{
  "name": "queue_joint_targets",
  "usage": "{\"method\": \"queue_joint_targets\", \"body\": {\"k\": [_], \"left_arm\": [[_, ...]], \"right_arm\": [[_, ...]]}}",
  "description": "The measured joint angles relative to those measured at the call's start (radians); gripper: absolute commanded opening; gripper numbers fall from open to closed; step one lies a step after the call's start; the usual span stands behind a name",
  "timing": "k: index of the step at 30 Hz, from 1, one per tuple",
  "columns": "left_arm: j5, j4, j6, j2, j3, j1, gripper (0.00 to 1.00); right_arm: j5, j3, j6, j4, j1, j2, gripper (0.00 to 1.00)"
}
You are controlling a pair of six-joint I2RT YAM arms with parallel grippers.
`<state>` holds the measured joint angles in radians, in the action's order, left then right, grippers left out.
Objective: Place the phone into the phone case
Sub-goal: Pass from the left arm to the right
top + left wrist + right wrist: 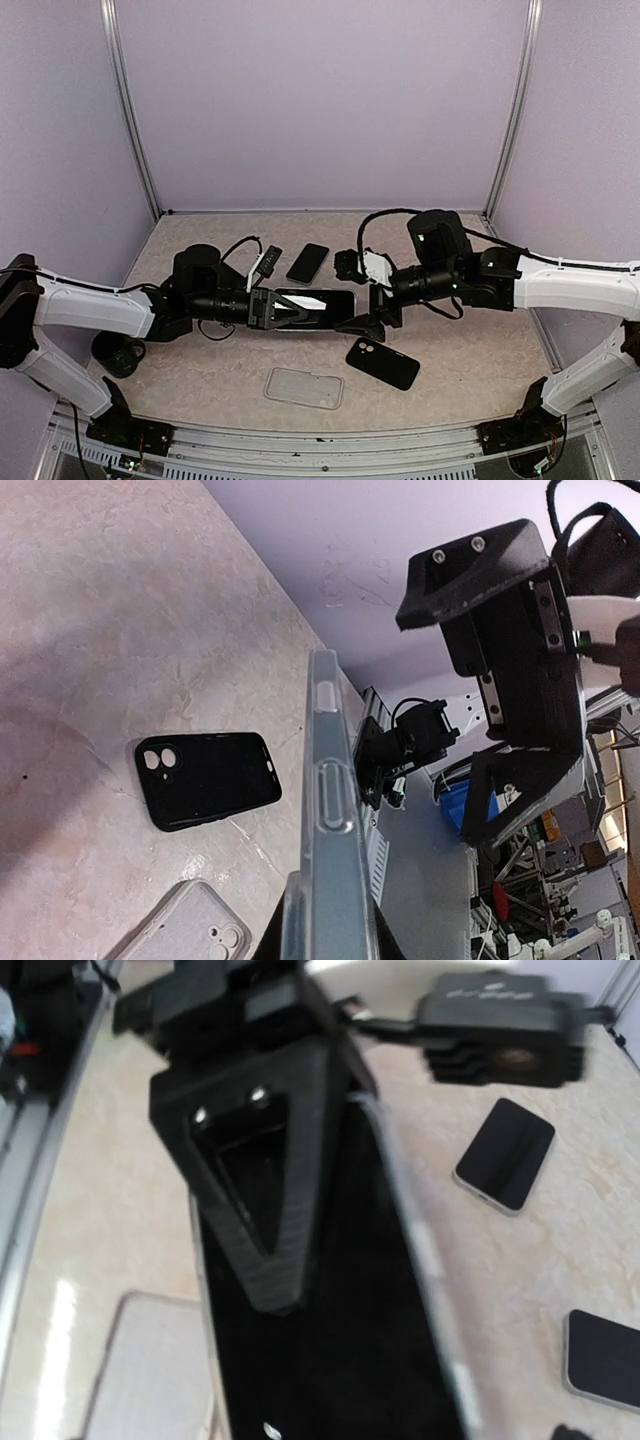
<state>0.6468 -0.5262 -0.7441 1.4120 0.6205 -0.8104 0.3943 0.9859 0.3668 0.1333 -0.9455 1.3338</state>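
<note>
My left gripper (288, 308) is shut on a phone (322, 300) with a black screen and a clear case around its edge, held level above the table. In the left wrist view the clear case (330, 810) is edge-on between my fingers. My right gripper (372, 318) is at the phone's right end with its jaws spread wide (505, 680). In the right wrist view the black screen (340, 1360) fills the middle with a left finger (265, 1190) on it. My right fingers only just show at the bottom edge there.
A black case (382, 362) and a second clear case (303, 387) lie on the table near the front. Another phone (307, 262) lies behind, and one more (605, 1360) shows at the right wrist view's edge. A dark mug (120, 352) stands at the left.
</note>
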Motion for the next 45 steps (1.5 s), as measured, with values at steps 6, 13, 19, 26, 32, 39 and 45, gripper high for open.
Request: {"method": "queue_joint_targets", "body": {"k": [6,13,19,26,32,39,45], "left_arm": [[0.0,0.007,-0.011,0.008,0.009,0.0,0.0],[0.0,0.023,-0.013,0.012,0.009,0.0,0.0],[0.0,0.027,-0.014,0.021,0.009,0.0,0.0],[0.0,0.027,-0.015,0.027,0.009,0.0,0.0],[0.0,0.027,-0.016,0.035,0.009,0.0,0.0],[0.0,0.029,-0.018,0.035,0.009,0.0,0.0],[0.0,0.044,-0.017,0.035,0.009,0.0,0.0]], "right_arm": [[-0.151,0.032,0.069,0.016,-0.08,0.075,0.99],[-0.285,0.07,0.119,0.042,-0.129,0.148,1.0],[-0.351,0.09,0.141,0.056,-0.15,0.181,0.99],[-0.425,0.098,0.161,0.056,-0.182,0.212,0.99],[-0.483,0.098,0.169,0.055,-0.2,0.22,0.95],[-0.565,0.103,0.177,0.037,-0.224,0.241,0.86],[-0.602,0.103,0.193,0.026,-0.236,0.255,0.69]]}}
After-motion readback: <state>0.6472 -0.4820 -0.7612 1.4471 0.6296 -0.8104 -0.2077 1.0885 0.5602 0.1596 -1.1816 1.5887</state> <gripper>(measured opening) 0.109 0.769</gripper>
